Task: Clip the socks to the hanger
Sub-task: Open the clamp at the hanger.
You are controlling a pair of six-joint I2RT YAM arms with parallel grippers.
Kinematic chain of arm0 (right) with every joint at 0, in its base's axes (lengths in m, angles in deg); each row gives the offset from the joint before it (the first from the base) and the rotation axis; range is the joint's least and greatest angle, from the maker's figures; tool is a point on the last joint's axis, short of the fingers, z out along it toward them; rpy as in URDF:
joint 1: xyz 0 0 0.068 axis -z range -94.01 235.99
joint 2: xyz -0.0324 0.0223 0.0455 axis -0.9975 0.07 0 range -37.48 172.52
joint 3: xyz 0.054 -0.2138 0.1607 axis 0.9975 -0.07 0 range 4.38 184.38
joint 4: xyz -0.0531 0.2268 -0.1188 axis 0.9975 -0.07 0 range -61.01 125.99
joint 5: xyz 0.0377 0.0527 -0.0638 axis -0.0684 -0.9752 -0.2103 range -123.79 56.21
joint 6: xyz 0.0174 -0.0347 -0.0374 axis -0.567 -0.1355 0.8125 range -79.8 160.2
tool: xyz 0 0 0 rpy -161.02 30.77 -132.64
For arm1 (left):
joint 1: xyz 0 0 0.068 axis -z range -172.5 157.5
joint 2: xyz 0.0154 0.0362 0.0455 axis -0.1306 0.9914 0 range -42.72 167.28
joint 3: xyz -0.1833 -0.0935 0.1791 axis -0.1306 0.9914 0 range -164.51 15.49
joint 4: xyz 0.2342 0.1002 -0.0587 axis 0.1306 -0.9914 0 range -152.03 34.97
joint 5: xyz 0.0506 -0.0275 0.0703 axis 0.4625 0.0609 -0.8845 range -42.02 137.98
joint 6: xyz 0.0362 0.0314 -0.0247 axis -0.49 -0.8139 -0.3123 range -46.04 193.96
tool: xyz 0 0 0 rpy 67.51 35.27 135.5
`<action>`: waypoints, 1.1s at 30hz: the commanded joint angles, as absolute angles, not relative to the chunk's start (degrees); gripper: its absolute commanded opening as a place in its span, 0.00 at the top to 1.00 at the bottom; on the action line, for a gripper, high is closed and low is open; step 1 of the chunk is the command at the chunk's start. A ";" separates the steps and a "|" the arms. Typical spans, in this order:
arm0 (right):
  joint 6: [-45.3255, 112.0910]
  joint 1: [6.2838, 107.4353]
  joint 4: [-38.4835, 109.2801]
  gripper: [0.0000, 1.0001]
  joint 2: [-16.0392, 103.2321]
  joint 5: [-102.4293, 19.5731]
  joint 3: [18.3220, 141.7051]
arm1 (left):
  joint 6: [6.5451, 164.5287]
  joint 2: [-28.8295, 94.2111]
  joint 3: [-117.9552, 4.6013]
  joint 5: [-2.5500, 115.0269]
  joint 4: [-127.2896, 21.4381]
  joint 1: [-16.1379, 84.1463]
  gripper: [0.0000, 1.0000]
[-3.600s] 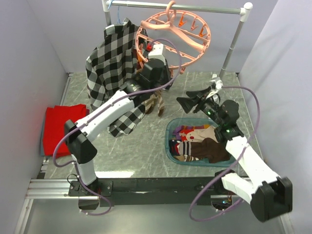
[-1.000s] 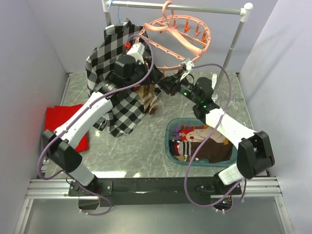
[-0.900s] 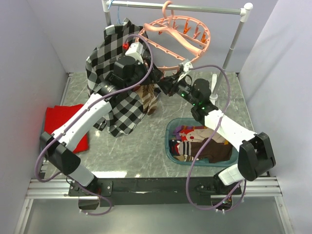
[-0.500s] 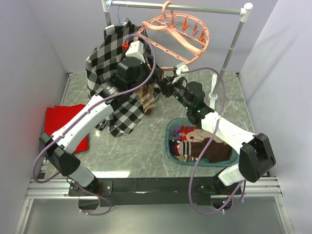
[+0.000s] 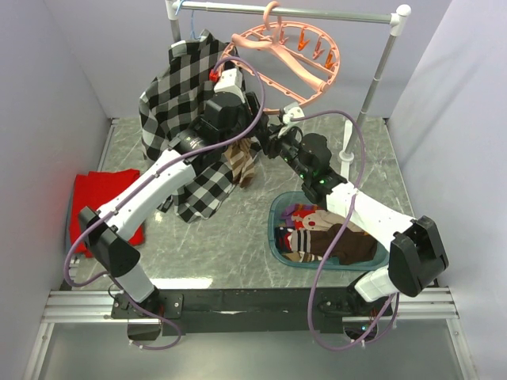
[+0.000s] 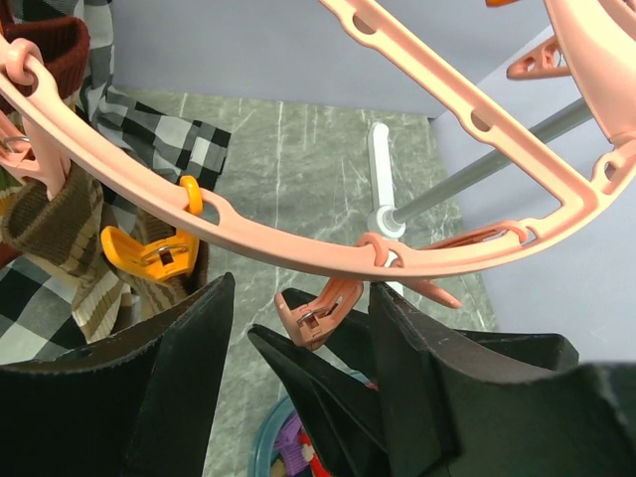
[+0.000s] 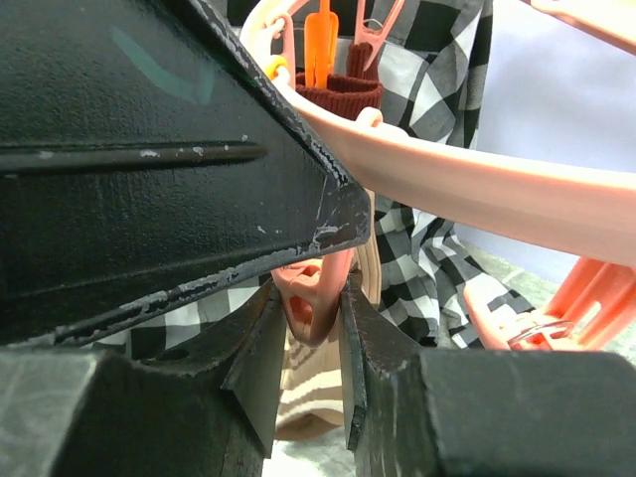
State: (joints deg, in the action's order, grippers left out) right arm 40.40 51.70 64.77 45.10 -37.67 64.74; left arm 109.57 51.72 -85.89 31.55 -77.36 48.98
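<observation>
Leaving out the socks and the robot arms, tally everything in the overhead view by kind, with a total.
Hanger: 1
Plaid shirt: 1
Red cloth: 1
Teal bin: 1
Metal rail: 1
Total: 5

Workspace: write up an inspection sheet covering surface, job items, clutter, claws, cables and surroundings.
Surface: grey marbled table, mostly bare.
Job's things: round pink hanger hangs from the rail; a striped sock is already clipped to it; more socks lie in the teal basin.
Clutter: plaid shirt hanging at the rail's left end; red cloth at the table's left edge.
Claws: left claw open under the hanger ring; right claw pinching a pink clip.
Cables: purple cables loop off both arms, one close to the hanger.
Surroundings: pale walls; nothing else seen.
</observation>
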 commanded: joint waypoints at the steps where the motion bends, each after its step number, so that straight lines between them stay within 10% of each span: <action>1: 41.95 50.65 66.76 0.95 42.50 -38.18 64.59 | 109.29 51.59 -87.87 31.19 -75.68 49.69 0.39; 20: 46.61 48.72 66.23 0.86 42.67 -33.97 63.44 | 108.67 55.72 -92.79 28.47 -79.90 50.04 0.70; 33: 51.27 47.14 67.72 0.87 43.37 -25.79 63.09 | 110.34 56.34 -97.18 27.15 -85.52 50.04 0.47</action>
